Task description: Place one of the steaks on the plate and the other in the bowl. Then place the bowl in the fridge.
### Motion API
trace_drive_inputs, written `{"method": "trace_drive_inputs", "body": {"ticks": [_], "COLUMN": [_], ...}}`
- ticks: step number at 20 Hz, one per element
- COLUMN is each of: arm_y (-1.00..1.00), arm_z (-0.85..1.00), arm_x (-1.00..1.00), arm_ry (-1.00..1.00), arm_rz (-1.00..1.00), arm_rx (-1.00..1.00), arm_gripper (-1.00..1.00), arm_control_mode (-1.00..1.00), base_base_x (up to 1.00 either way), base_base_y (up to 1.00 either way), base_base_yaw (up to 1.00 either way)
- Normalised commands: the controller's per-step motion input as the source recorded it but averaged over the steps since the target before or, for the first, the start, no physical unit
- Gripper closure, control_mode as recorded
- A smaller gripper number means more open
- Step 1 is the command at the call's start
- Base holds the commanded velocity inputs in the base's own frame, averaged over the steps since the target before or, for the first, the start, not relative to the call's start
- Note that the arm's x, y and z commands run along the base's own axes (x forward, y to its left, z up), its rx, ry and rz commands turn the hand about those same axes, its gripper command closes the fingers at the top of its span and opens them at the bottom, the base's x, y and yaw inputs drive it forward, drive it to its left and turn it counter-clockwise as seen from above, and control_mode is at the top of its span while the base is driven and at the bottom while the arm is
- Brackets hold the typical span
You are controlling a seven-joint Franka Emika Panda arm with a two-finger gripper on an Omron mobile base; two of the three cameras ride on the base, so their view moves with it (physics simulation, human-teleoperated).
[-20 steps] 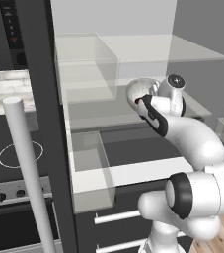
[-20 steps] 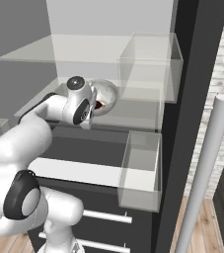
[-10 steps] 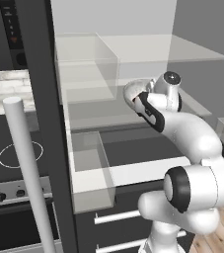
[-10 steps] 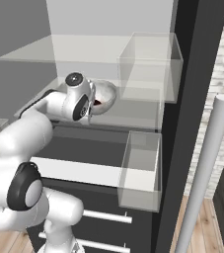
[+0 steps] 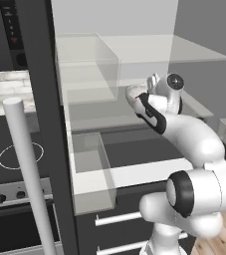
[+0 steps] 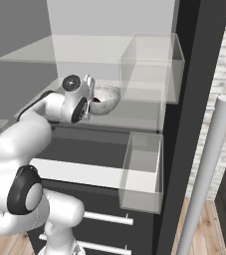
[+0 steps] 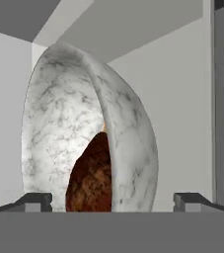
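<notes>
The mottled whitish-grey bowl (image 6: 108, 96) stands on a clear shelf (image 6: 127, 117) inside the open fridge (image 6: 190, 99). In the hand view the bowl (image 7: 59, 123) appears rolled onto its side and close up, with a dark red-brown steak (image 7: 91, 183) lying inside it. My gripper (image 7: 112, 200) is open. Its fingertips (image 7: 34, 200) stand wide apart on either side of the bowl's rim, not touching it. From the left base view my gripper (image 5: 140, 98) covers most of the bowl (image 5: 132, 91). The plate is out of view.
Clear door bins (image 5: 92, 169) (image 6: 142, 172) hang on the fridge doors at either side. Long silver bar handles (image 5: 27, 169) (image 6: 204, 174) rise in front. A black cooktop (image 5: 5, 154) lies to the left. Dark drawers (image 6: 104, 219) sit below the shelves.
My jaws have gone from shut on the bowl's rim to wide open. The bowl stays on the shelf, and the hand has shifted slightly.
</notes>
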Motion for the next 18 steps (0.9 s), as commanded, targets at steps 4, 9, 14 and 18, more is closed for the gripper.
{"method": "trace_drive_inputs", "body": {"ticks": [4, 9, 14, 18], "arm_y": [0.02, 0.0, 0.0, -0.01], "arm_z": [0.04, 0.62, 0.67, 0.29], "arm_x": [0.0, -0.14, -0.38, -0.68], "arm_ry": [-0.36, -0.13, -0.01, -0.01], "arm_rz": [0.0, 0.0, 0.0, 0.0], "arm_rx": [0.0, 0.0, 0.0, 0.01], "arm_gripper": [-1.0, -1.0, -1.0, -1.0], "arm_control_mode": [-1.0, -1.0, -1.0, -1.0], "base_base_x": [0.0, 0.0, 0.0, 0.0], "base_base_y": [0.0, 0.0, 0.0, 0.0], "base_base_yaw": [0.0, 0.0, 0.0, 0.0]}}
